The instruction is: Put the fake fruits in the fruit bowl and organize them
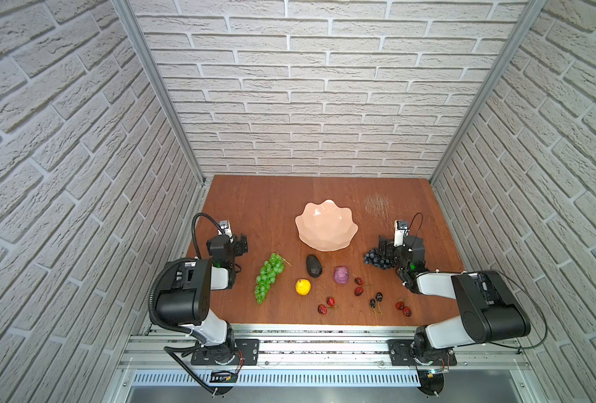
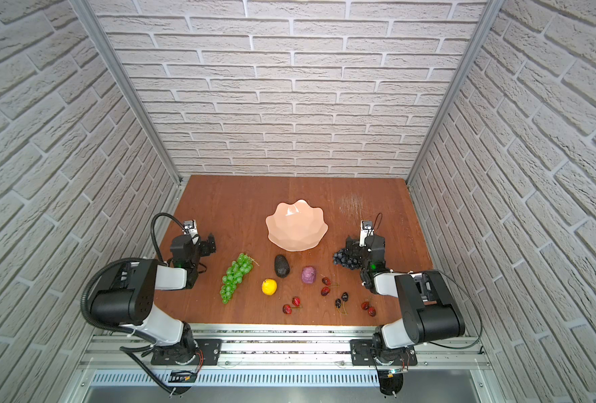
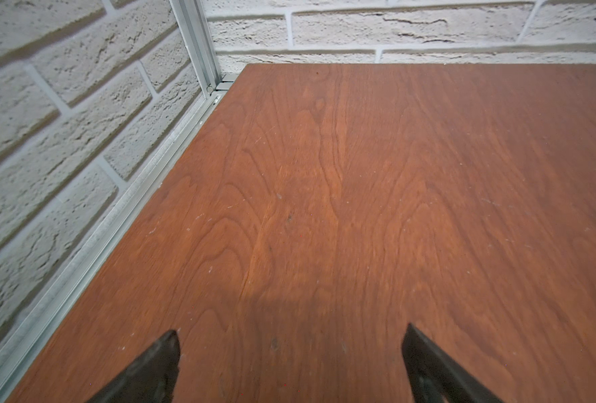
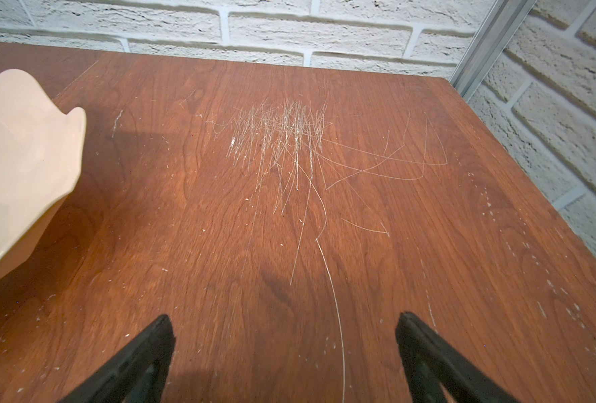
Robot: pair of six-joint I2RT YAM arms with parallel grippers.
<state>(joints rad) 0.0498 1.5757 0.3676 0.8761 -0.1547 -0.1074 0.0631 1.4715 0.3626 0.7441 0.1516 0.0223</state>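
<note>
Green grapes (image 1: 268, 275), long axis running near-to-far, lie inward of the left gripper (image 1: 242, 244). Dark grapes (image 1: 376, 260) sit just beside the right gripper (image 1: 386, 246), maybe touching, hard to tell. Both jaws spread wide, nothing held, and the bowl (image 1: 324, 226) is beyond, mid-table, no fruit in it. Wrist views show no fruit, only table (image 3: 359, 209) and, for the right wrist, the bowl's edge.

Table (image 1: 254, 202) bare behind fruit bowl (image 1: 326, 226); fake fruits (image 1: 313, 266) crowd front.
</note>
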